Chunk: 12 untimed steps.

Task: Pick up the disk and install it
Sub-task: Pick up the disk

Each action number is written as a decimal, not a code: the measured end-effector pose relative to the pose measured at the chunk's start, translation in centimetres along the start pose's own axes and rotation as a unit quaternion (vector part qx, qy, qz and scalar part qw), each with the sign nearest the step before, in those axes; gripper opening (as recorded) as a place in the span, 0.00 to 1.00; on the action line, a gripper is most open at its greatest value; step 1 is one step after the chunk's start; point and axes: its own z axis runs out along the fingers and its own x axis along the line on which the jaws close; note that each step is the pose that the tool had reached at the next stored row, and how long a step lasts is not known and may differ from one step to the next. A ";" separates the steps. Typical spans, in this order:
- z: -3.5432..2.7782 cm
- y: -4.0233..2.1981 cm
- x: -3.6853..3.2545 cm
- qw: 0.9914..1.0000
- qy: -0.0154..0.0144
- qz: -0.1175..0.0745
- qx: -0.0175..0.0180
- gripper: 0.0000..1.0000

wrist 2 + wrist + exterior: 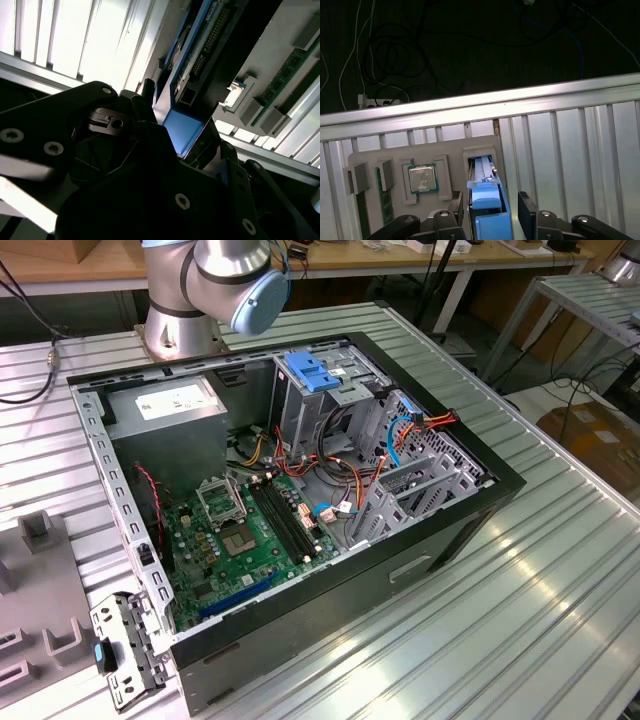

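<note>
The disk [489,207] stands on edge in a slot of a grey holder tray [451,150], its blue plastic carrier facing the camera. In the second wrist view the disk [184,131] shows the same blue end with its circuit-board side running away behind it. My gripper [492,202] straddles the disk and is open, one dark finger [458,206] close against one side and the other finger [526,204] a small gap off the opposite side. In the second wrist view the gripper [182,125] brackets the blue end in the same way.
The tray also holds a processor chip [422,178] and memory sticks [382,196]. It lies on a ribbed aluminium table [570,145] near the table's edge. In the exterior view an open computer case [480,502] holds a drive cage with a blue clip [312,373], a power supply [170,405] and a green motherboard [250,530].
</note>
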 end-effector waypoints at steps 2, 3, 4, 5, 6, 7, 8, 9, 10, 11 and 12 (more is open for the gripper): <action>0.03 0.00 0.00 1.000 0.000 0.000 0.000 0.55; 0.03 0.00 0.00 1.000 0.000 0.000 0.000 0.55; 0.03 0.00 0.00 1.000 0.000 0.000 0.000 0.55; 0.04 0.00 0.00 1.000 0.000 0.000 0.000 0.47; 0.04 0.00 0.00 1.000 0.000 0.000 0.000 0.47; 0.04 0.00 0.00 1.000 0.000 0.000 0.000 0.45; 0.05 0.00 0.00 1.000 0.000 0.000 0.000 0.45; 0.05 0.00 0.00 1.000 0.000 0.000 0.000 0.39; 0.05 0.00 0.00 1.000 0.000 0.000 0.000 0.39; 0.06 0.00 0.00 1.000 0.000 0.000 0.000 0.39; 0.06 0.00 0.00 1.000 0.000 0.000 0.000 0.39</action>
